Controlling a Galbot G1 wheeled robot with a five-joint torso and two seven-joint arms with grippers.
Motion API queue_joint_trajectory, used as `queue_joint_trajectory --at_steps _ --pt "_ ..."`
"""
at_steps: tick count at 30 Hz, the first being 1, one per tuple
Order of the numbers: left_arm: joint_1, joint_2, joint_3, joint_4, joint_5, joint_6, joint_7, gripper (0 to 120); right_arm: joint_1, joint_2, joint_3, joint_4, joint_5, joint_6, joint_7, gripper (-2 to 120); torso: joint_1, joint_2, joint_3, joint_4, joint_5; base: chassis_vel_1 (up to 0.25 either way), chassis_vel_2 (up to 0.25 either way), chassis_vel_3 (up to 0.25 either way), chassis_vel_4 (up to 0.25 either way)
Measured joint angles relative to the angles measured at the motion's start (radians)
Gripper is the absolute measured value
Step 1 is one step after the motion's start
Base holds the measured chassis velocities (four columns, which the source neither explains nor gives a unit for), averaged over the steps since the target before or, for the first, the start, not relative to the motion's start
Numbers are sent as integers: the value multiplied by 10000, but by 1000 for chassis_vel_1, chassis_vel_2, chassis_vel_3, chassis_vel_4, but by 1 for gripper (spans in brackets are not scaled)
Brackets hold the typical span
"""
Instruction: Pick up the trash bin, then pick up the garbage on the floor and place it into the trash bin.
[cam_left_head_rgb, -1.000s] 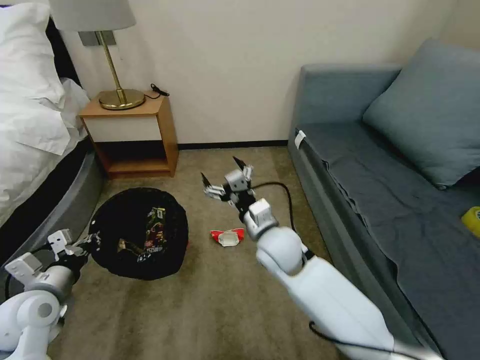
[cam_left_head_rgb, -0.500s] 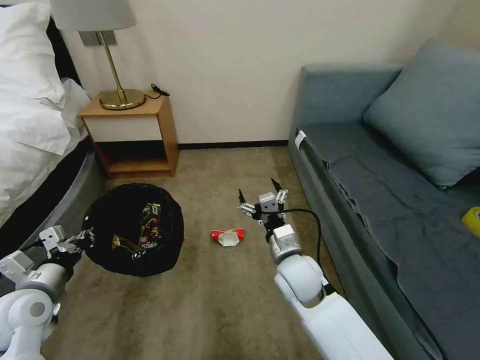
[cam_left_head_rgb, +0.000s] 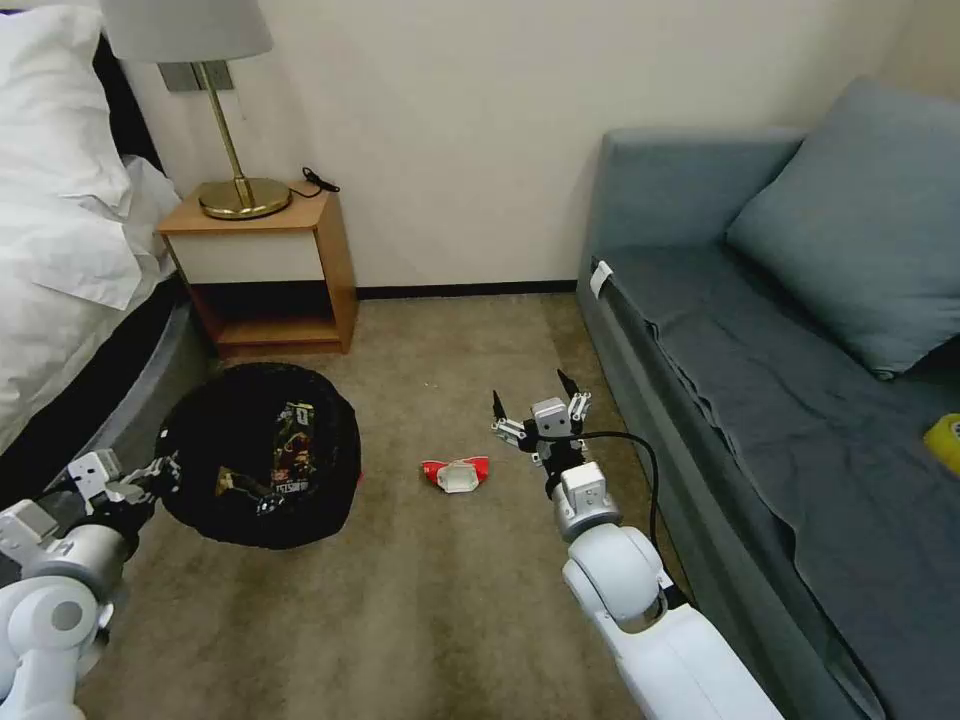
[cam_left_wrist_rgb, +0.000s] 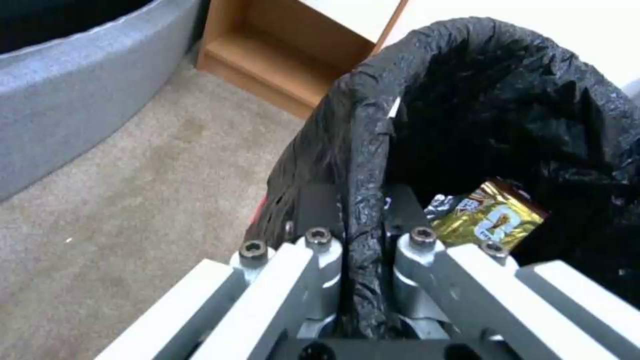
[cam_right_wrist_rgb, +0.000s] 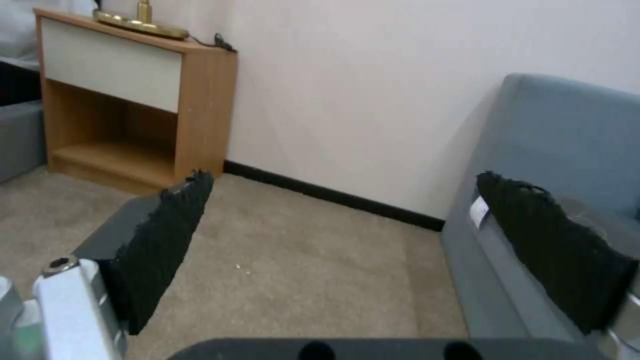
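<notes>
The trash bin (cam_left_head_rgb: 255, 455), round and lined with a crinkly black bag, hangs tilted at the left with my left gripper (cam_left_head_rgb: 155, 472) shut on its left rim (cam_left_wrist_rgb: 363, 210). Inside lie a brown-gold snack wrapper (cam_left_wrist_rgb: 490, 215) and other litter (cam_left_head_rgb: 290, 455). On the carpet to the bin's right lies garbage, a white packet with red ends (cam_left_head_rgb: 456, 473). My right gripper (cam_left_head_rgb: 536, 396) hovers open just right of that packet, well above the floor, with nothing between its black pads (cam_right_wrist_rgb: 167, 235).
A wooden nightstand (cam_left_head_rgb: 265, 270) with a brass lamp (cam_left_head_rgb: 235, 195) stands against the back wall. The bed (cam_left_head_rgb: 70, 280) runs along the left, a grey sofa (cam_left_head_rgb: 780, 380) along the right, with a yellow tape roll (cam_left_head_rgb: 944, 440) on its seat. Bare carpet lies between.
My right arm has pulled back and swung right, from beyond the packet to just right of it, staying open. The left gripper has carried the bin slightly left.
</notes>
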Motion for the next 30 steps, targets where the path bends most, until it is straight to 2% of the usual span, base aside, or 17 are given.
queue_joint_trajectory --at_steps 9,30 --pt "21 18 -97 11 -56 5 33 4 20 -13 -21 -16 137 0 -112 100 0 0 0 0 0 -46 44 38 -41" --pt "98 -44 -247 6 -148 12 95 4 212 -28 -407 -196 419 -80 -209 100 0 0 1 -1 0 -130 129 136 -127"
